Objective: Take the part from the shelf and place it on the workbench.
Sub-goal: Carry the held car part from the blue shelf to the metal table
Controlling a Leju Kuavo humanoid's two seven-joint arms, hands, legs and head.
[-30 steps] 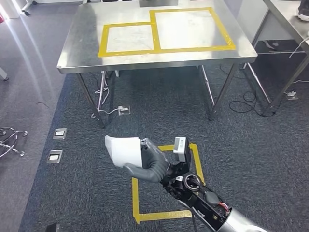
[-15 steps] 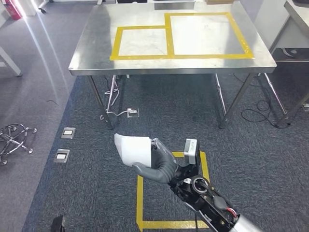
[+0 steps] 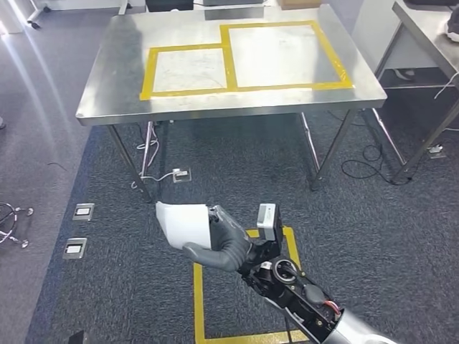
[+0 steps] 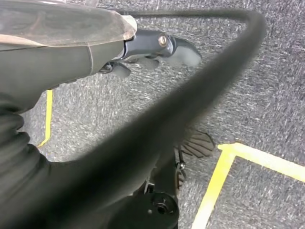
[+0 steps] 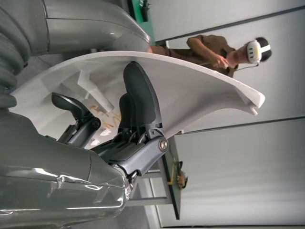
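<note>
The white part sits pinched in the right hand, thumb under and fingers over it, above the carpet well short of the surface. Best to keep it level, walk closer, then lower it inside a yellow frame. The left hand is empty.

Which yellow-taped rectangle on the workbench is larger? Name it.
The right-hand rectangle on the workbench; it reaches further back and wider than the smaller rectangle adjoining its left.
</note>
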